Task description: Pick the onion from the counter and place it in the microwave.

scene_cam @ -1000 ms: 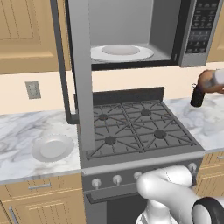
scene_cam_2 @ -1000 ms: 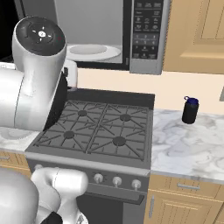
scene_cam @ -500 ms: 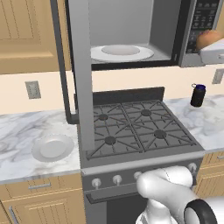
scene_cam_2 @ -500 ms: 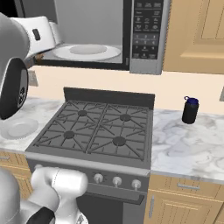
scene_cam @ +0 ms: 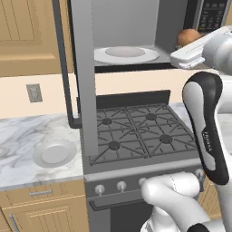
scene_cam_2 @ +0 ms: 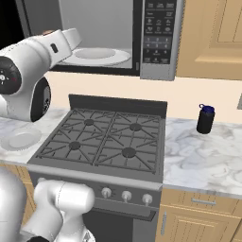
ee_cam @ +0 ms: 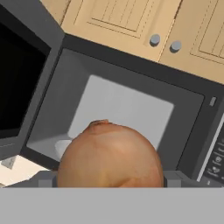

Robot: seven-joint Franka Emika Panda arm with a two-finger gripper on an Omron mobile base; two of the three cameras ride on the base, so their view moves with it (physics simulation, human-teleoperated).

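The jaws are clamped on the onion, one on each side of it, and in the hand view the brown-orange bulb sits big between them, its small tip pointing up toward the open microwave ahead. From the left base view the onion rides above the white hand, higher than the microwave's lower front edge, beside the lower left of the keypad panel and outside the cavity. The gripper is held high, the hand lying nearly flat and aimed at the cavity. The forearm's dark-covered link stands almost upright in front of the stove's right side, rising from the base at the lower right. In the right base view the white wrist reaches up and across to the mouth of the cavity, over the stove's left edge. Inside, a plate sits on the round white turntable on the microwave floor. The door is swung wide to the left, its long handle hanging over the left tabletop, where a white plate rests near the front edge. On the right tabletop, a dark bottle stands upright by the back wall.
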